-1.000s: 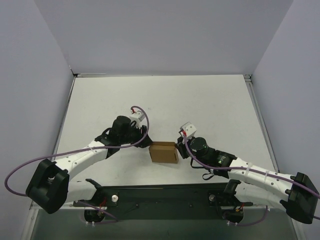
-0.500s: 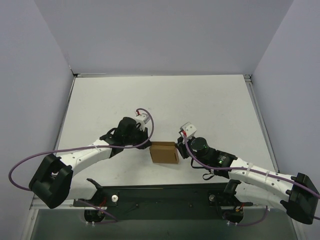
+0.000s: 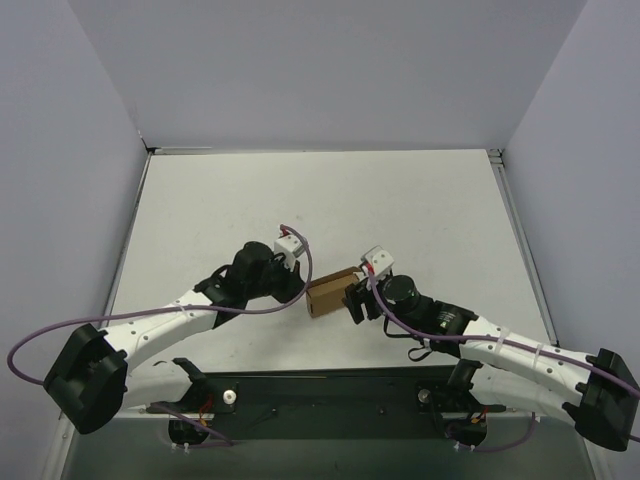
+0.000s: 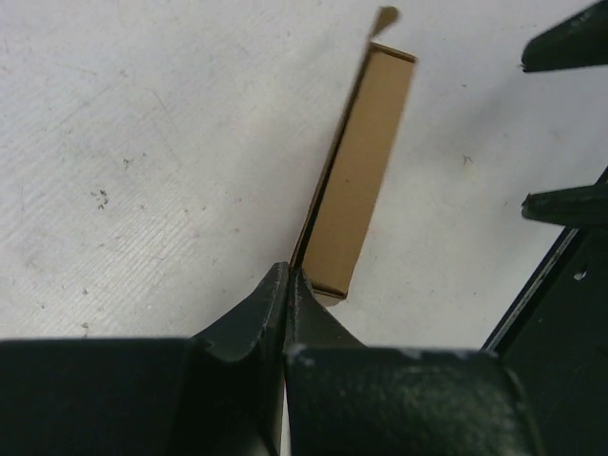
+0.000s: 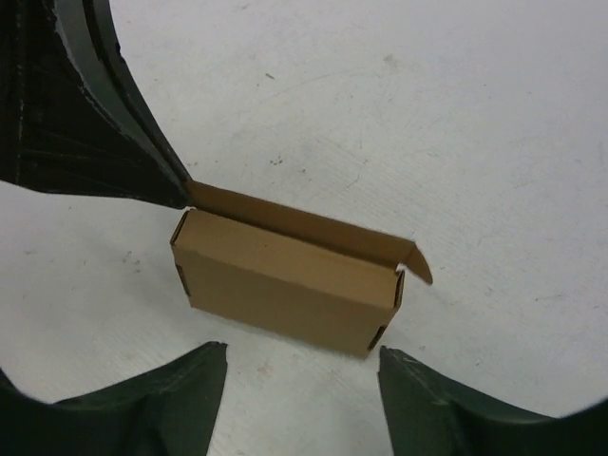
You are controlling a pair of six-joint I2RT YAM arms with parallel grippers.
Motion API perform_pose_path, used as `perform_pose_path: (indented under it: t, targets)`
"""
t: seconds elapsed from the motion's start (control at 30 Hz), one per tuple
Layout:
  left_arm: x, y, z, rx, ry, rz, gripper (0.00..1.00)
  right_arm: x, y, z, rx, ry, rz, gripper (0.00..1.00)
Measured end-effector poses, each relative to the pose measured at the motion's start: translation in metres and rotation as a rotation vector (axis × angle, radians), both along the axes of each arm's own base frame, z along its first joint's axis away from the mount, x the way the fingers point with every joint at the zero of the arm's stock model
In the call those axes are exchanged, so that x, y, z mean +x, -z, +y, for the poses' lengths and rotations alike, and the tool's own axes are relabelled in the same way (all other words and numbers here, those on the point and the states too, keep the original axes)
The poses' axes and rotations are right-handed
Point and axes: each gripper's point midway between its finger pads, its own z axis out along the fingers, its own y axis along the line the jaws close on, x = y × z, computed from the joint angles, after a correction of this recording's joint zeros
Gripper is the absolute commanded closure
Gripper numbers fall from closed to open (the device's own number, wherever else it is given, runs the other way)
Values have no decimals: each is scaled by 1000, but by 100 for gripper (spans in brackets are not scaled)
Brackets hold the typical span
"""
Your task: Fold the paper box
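The paper box [image 3: 330,292] is a small brown cardboard box, folded into a rectangle with its long lid flap [image 5: 294,223] still standing up. It sits mid-table between the two arms. My left gripper [image 3: 298,290] is shut, and its tips [image 4: 288,277] pinch the box's thin flap edge at the near left corner. In the right wrist view the box [image 5: 285,285] lies just beyond my right gripper [image 5: 302,350], whose jaws stand open and apart from it. The left fingers [image 5: 114,123] reach the flap's left end there.
The white table [image 3: 400,200] is enclosed by grey walls on three sides. A black mounting plate [image 3: 330,395] runs along the near edge. Purple cables [image 3: 40,345] loop off both arms. My right fingers [image 4: 570,204] show at the left wrist view's right edge.
The left gripper slid right and shut on the box's left edge. The right gripper opened and let go of the box. The box turned slightly and shifted away.
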Motion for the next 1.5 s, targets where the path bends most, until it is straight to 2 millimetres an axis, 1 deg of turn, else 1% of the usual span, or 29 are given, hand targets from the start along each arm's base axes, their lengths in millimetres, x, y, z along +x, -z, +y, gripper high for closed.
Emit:
perform_pose_path:
  t: [0.07,0.2,0.33,0.43,0.53,0.6,0.63,0.7,0.73,0.83,0.9,1.03,1.23,1.43,1.5]
  targets:
    - [-3,-7,-1,-11,28,-44,100,-2,-3,-1,0,-13,4,19]
    - [-5,-11,-2,-13,64,-93,100,-7,-15,-1,2,-67,-23,12]
    - [-7,-10,-3,-4,94,-109,100,-6,-20,1,-41,-124,-47,11]
    - [-9,-10,-4,0,112,-117,100,0,-24,4,-53,-137,-21,15]
    - [-10,-10,-5,3,127,-125,100,9,-32,10,-32,-150,3,49]
    - [-11,-10,-6,6,134,-130,100,7,-32,17,-18,-180,25,54]
    - [-11,-10,-6,6,134,-130,100,6,-31,18,-17,-192,30,61]
    - [-11,-10,-5,8,134,-129,100,2,-26,24,-13,-219,60,68]
    - [-11,-9,-5,9,133,-129,100,0,-24,28,-9,-229,81,73]
    - [-10,-8,-4,18,124,-128,100,-2,-17,38,4,-237,136,76]
    - [-9,-7,-3,22,118,-129,100,-3,-10,44,15,-233,169,76]
    - [-8,-6,-3,25,115,-129,100,-3,-2,56,56,-223,200,79]
    - [-8,-6,-3,25,115,-129,100,2,1,74,111,-216,200,84]
    - [-8,-5,-3,28,113,-126,100,5,23,81,90,-203,241,86]
    - [-8,-5,-3,29,112,-126,100,6,27,81,83,-200,247,86]
